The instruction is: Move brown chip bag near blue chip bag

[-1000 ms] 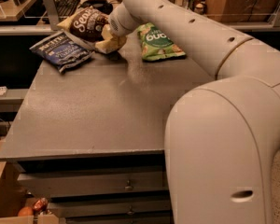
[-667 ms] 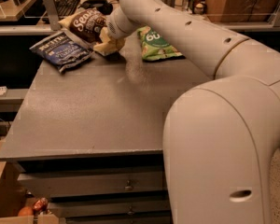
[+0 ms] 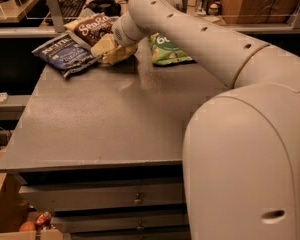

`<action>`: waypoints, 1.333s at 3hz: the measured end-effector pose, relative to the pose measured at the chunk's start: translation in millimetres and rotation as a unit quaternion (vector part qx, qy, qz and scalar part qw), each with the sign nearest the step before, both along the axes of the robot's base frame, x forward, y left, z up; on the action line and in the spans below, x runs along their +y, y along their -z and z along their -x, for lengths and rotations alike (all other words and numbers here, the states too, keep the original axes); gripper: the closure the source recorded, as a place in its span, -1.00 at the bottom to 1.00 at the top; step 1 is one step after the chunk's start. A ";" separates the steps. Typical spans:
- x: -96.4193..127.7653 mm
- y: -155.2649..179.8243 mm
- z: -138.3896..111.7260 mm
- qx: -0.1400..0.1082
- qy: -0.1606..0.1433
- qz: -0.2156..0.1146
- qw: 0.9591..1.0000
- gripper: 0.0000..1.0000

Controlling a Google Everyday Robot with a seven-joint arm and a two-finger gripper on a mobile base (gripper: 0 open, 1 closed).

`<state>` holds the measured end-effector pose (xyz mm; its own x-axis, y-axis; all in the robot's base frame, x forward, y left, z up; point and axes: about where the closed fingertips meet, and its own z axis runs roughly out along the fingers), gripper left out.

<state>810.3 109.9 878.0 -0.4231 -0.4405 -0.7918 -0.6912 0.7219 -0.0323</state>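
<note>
The brown chip bag point(image 3: 91, 27), dark with white script lettering and cream edges, lies tilted at the table's far left. The blue chip bag point(image 3: 65, 54) lies flat just left of and in front of it, and their edges nearly touch. My gripper point(image 3: 111, 48) is at the brown bag's lower right end and is open at that cream edge. The arm point(image 3: 200, 39) reaches in from the right.
A green chip bag point(image 3: 167, 50) lies at the table's far edge, right of the gripper and partly behind the arm. The grey table point(image 3: 105, 124) stretches toward me. A shelf with a keyboard point(image 3: 72, 4) stands behind it. My base point(image 3: 250, 169) fills the right foreground.
The gripper and the brown bag have shifted slightly left and toward the blue bag. The blue and green bags have not moved.
</note>
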 end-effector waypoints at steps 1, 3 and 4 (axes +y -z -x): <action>-1.1 -10.2 7.9 -0.008 -0.005 -0.021 1.000 -1.00; -44.0 -89.4 64.6 -0.092 -0.068 -0.047 0.992 -1.00; -100.5 -135.6 105.7 -0.123 -0.112 -0.032 0.985 -1.00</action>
